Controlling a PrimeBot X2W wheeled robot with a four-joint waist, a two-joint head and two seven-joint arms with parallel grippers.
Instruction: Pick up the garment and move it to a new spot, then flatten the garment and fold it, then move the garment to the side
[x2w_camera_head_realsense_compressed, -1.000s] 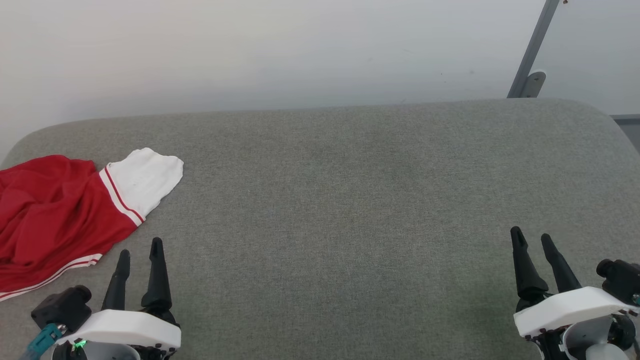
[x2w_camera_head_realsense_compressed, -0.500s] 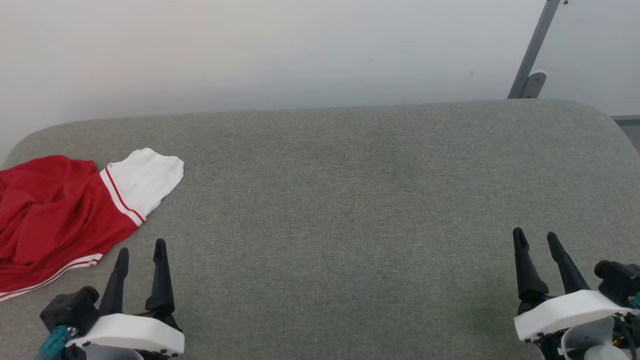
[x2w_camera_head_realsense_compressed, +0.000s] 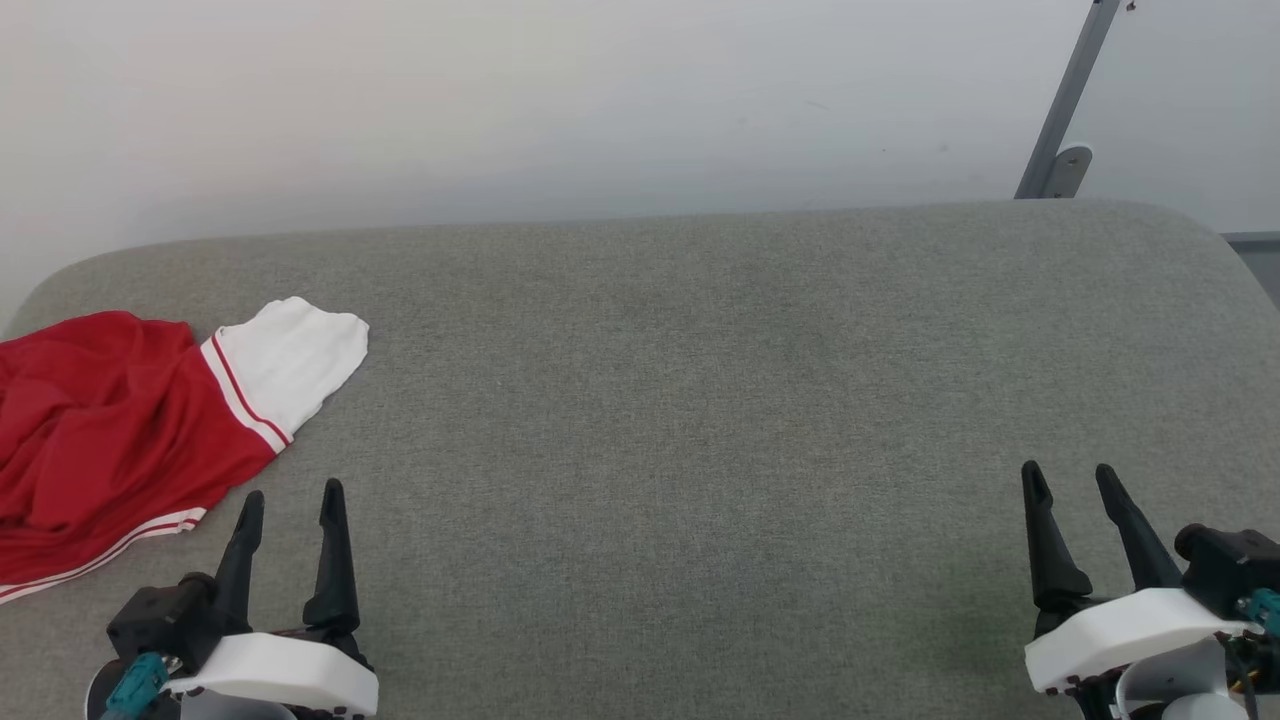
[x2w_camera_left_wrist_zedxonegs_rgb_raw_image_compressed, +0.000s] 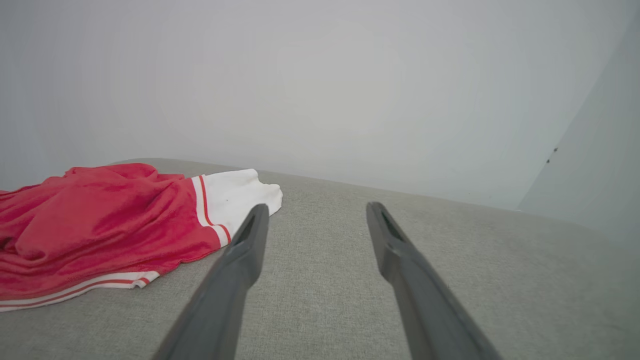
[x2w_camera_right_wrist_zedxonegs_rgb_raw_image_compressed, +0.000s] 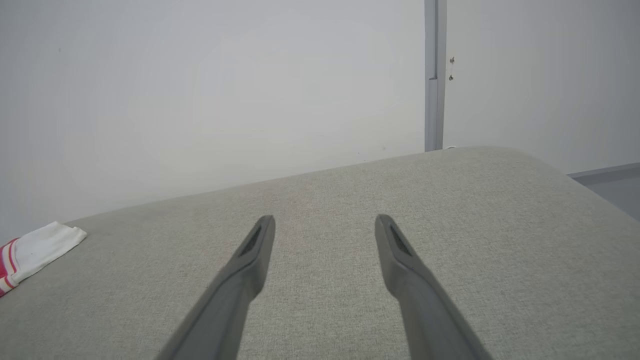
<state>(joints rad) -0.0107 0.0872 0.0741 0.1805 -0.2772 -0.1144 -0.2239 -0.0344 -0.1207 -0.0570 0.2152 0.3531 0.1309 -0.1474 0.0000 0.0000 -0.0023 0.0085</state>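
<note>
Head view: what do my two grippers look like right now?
The left gripper and right gripper match: two long, tapered black jaws set in a curved white shell, with a black block beside it carrying a teal plug.

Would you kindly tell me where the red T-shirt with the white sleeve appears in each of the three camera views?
Head view: the garment lies at the far left edge, just beyond the left pincer.
Left wrist view: the garment lies at the lower left, its white sleeve towards the middle.
Right wrist view: the sleeve end peeks in low at the left edge.
Shared landmark: the grey fabric surface meeting the pale wall.
</note>
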